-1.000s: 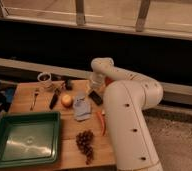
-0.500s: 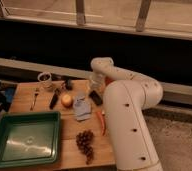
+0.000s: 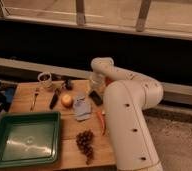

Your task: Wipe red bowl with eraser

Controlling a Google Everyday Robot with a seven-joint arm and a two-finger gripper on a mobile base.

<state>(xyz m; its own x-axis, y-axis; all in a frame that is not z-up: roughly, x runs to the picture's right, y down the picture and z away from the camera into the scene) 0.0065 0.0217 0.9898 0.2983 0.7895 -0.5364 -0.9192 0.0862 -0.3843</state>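
Observation:
My gripper [image 3: 95, 90] hangs at the end of the white arm over the back middle of the wooden table [image 3: 69, 127]. It is shut on the far end of the eraser [image 3: 96, 98], a small black block that still lies against the tabletop. Just behind the arm's wrist, a sliver of the red bowl [image 3: 109, 80] shows, and the arm hides most of it. The bowl is to the right of the gripper and a little farther back.
A green tray [image 3: 24, 137] fills the front left. Grapes [image 3: 85, 142], an orange chili [image 3: 102, 121], a blue-grey cloth [image 3: 81, 107], a round yellow fruit [image 3: 66, 100], a black-handled utensil [image 3: 54, 100], a fork [image 3: 35, 97] and a white cup [image 3: 45, 77] lie around.
The arm and the things on the table stand where they were a second ago, and I see no movement.

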